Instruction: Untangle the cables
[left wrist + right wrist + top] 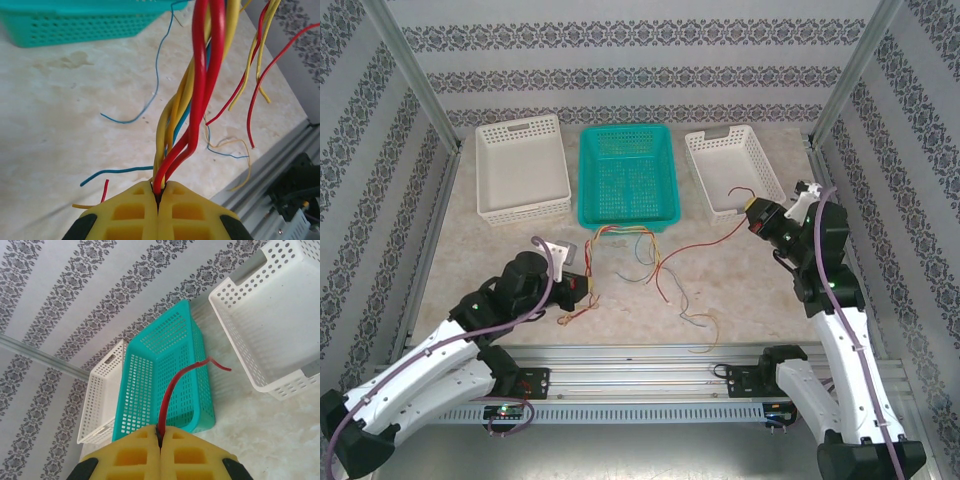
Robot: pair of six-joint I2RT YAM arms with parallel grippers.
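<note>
We are working at a pale marbled table (750, 290) with three baskets ranged along its far edge: a white perforated plastic basket (520, 165) on the left, a teal mesh plastic basket (628, 175) in the middle and a second white perforated basket (732, 170) on the right. The thin red, yellow-orange and blue-grey cables (658, 265) are lying in a loose tangle on the table just in front of the teal basket, with several ends trailing toward the near edge. Our yellow ribbed left fingers (585, 288) are raised at the left side of that tangle. In the left wrist view they (155, 196) are pressing fully together on a twisted bundle of the cables (192, 100), red and yellow strands with a blue one among them rising out of the seam. More loose strands are hanging to the right, and a single blue wire (150, 95) is curving over the table below the teal basket (75, 22). Our right fingers (752, 218) are hanging raised at the right, near the front corner of the right-hand white basket, and a long red cable (710, 243) is running from them leftward into the tangle. In the right wrist view these fingers (159, 436) are clamping tight on that red cable (170, 390), whose free end is arching up and bending over at the tip.
</note>
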